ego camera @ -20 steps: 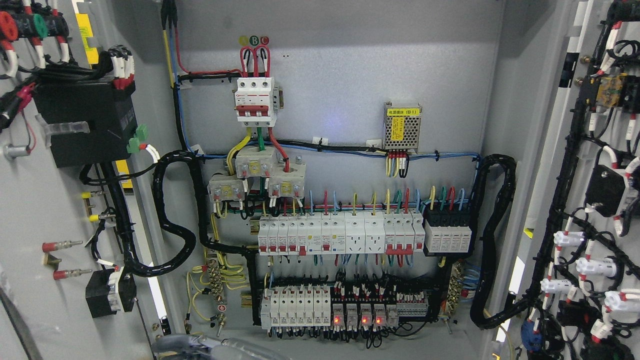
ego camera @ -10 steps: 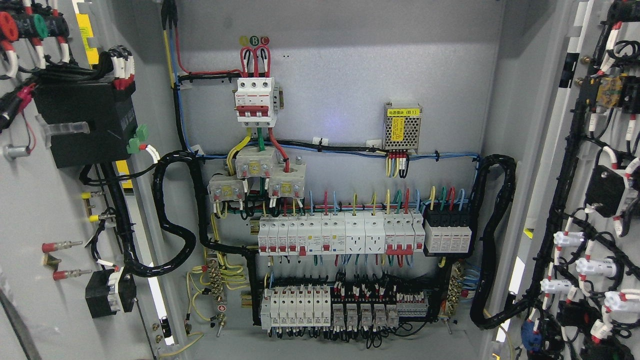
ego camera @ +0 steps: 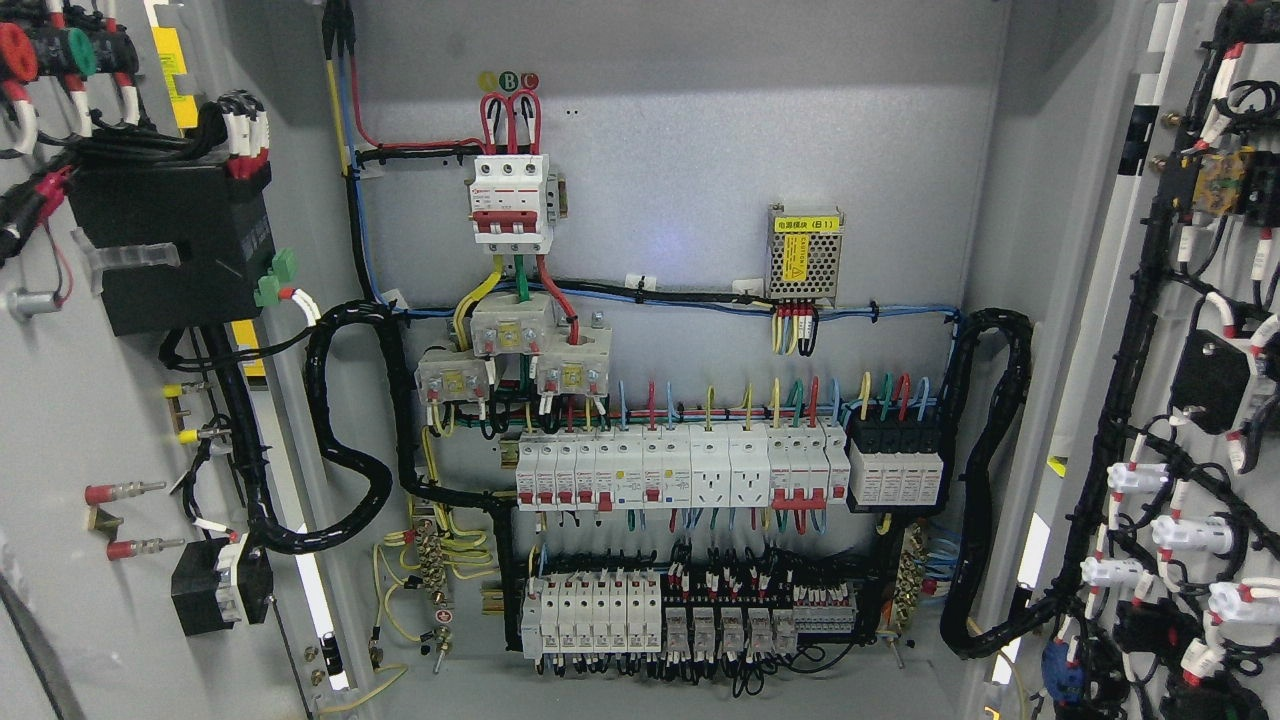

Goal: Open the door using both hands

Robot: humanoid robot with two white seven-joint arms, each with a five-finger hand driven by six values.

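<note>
An electrical cabinet stands wide open in the head view. Its left door (ego camera: 60, 420) is swung out to the left and shows its inner face with a black box and wiring. The right door (ego camera: 1180, 380) is swung out to the right, lined with black cable bundles and white connectors. Between them the grey back panel (ego camera: 700, 150) carries a red and white main breaker (ego camera: 511, 203), rows of white breakers (ego camera: 680, 470) and a lower row of relays (ego camera: 720, 625). Neither of my hands shows in the picture.
A small metal power supply (ego camera: 805, 252) with a yellow label hangs at the panel's upper right. Thick black cable looms (ego camera: 340, 430) run from both doors into the cabinet. Yellow-green earth wires (ego camera: 420, 570) sit at the lower left.
A grey hand part that showed at the bottom edge left of the middle one second ago has dropped out of view. The red lights on the lower relays have gone out.
</note>
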